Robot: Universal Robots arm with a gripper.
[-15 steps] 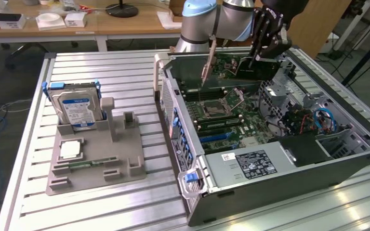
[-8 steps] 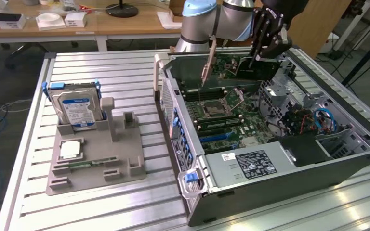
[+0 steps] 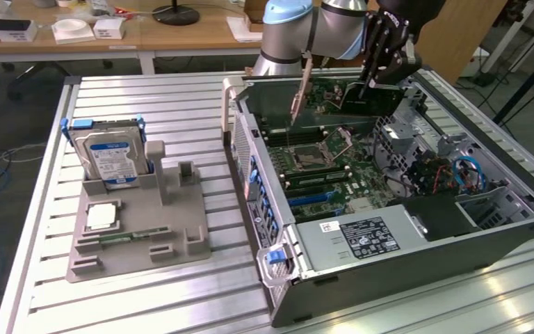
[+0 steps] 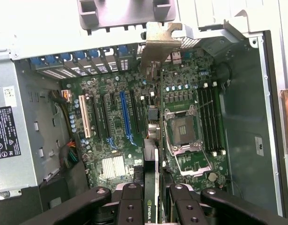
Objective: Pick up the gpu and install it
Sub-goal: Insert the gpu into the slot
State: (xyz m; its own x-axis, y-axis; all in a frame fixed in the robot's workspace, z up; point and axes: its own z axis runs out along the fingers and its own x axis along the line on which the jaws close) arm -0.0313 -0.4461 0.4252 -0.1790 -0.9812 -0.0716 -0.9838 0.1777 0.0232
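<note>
- We see an arm [image 3: 336, 31] of smooth silver-grey tubes, with a pale blue joint cap [image 3: 288, 10].
- We see a black gripper [image 4: 155, 199], its jointed linkage fingers [image 4: 131, 206] studded with round pivot bolts.

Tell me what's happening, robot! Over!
Status: gripper shut on the gpu. Card held edge-on over the motherboard inside the open case. CPU socket close beside it.
</note>
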